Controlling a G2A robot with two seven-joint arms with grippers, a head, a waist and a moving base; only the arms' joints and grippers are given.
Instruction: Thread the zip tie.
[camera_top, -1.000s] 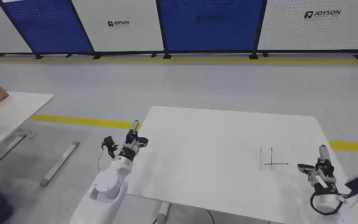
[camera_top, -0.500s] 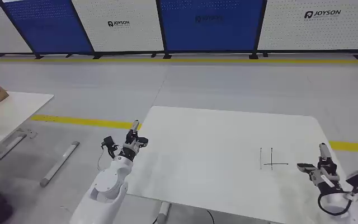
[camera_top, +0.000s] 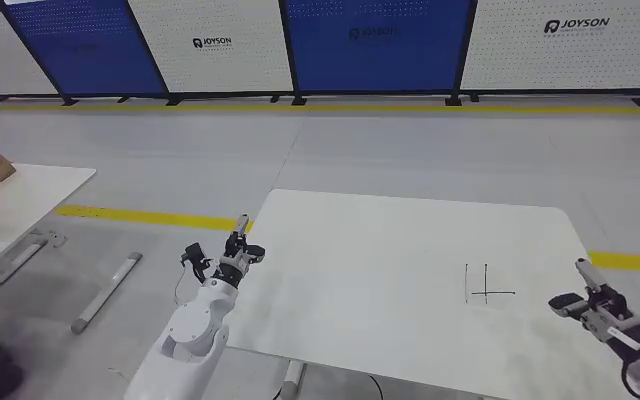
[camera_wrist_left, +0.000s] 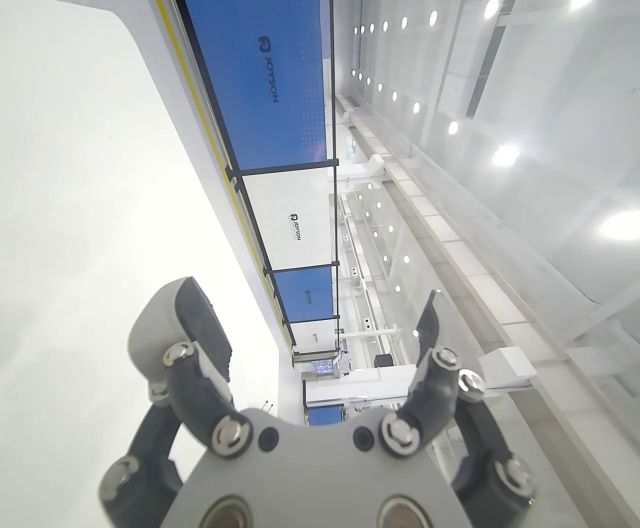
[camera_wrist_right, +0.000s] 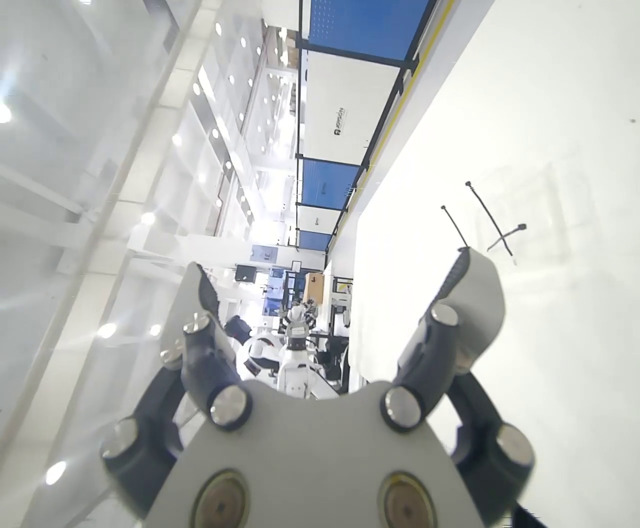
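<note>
1. Zip ties (camera_top: 485, 292): thin and black, lying flat on the white tabletop (camera_top: 380, 280) toward its right edge, with two of them crossed.
2. Left gripper (camera_wrist_left: 315, 305): fingers spread, holding nothing, at the tabletop's left edge.
3. Right gripper (camera_wrist_right: 330, 265): fingers spread, holding nothing, just off the tabletop's right edge.

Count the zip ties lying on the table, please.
3, grouped on the white table toward the robot's right: one zip tie, a second zip tie parallel beside it, and a third zip tie laid across the second. None seems hidden.
</note>
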